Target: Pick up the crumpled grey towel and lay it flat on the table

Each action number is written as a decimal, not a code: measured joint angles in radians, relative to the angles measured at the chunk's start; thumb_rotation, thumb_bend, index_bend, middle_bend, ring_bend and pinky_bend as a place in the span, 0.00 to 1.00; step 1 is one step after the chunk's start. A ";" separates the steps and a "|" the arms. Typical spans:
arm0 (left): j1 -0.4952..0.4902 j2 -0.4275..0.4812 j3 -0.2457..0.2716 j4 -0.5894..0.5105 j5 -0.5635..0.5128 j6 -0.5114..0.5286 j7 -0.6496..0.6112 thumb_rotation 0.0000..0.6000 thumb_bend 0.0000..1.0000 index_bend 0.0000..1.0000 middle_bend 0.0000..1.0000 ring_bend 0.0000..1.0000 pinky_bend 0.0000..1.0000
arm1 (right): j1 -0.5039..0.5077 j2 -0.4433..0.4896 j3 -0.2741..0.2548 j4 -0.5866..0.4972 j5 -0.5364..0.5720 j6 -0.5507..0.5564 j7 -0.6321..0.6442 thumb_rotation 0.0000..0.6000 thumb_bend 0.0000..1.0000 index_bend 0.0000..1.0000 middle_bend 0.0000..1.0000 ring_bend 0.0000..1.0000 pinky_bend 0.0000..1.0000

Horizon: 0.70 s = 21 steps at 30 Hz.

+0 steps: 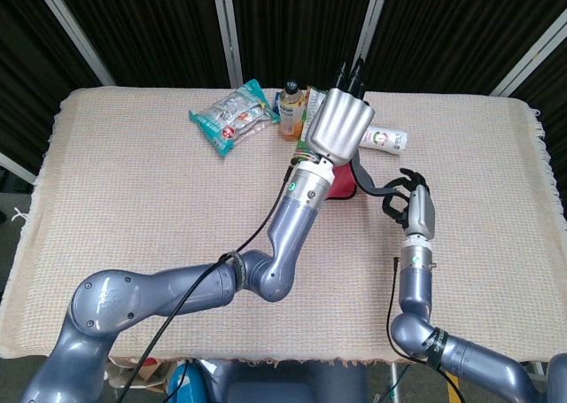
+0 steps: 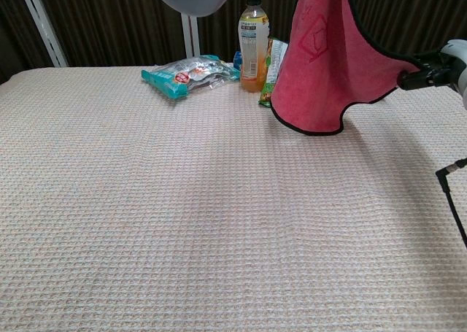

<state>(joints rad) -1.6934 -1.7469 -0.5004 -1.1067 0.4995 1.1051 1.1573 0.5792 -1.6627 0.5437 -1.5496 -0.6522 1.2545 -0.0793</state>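
The towel point(image 2: 325, 62) hangs in the air above the back right of the table; the side facing the chest view is red-pink with a dark edge. In the head view only a red patch point(image 1: 342, 184) and a dark strip show below my left hand point(image 1: 341, 120). That hand is raised high with its back to the camera and hides its own grip; the towel's top runs up toward it, out of the chest view. My right hand point(image 1: 410, 204) point(image 2: 441, 68) pinches the towel's right corner much lower down, so the cloth sags between the two hands.
At the back of the cloth-covered table point(image 2: 182, 222) lie a teal snack packet point(image 2: 186, 73), an upright orange drink bottle point(image 2: 253, 44), a green packet point(image 2: 270, 73) and a white bottle on its side point(image 1: 386, 139). A black cable point(image 2: 452, 193) hangs at the right edge.
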 measured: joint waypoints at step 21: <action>0.144 0.083 0.013 -0.206 -0.009 0.050 -0.100 1.00 0.62 0.72 0.27 0.04 0.02 | -0.012 0.103 0.011 -0.010 -0.062 -0.023 -0.009 1.00 0.61 0.57 0.19 0.00 0.04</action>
<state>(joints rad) -1.5493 -1.6643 -0.4873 -1.3130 0.4905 1.1553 1.0570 0.5672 -1.5595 0.5550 -1.5592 -0.7144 1.2318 -0.0882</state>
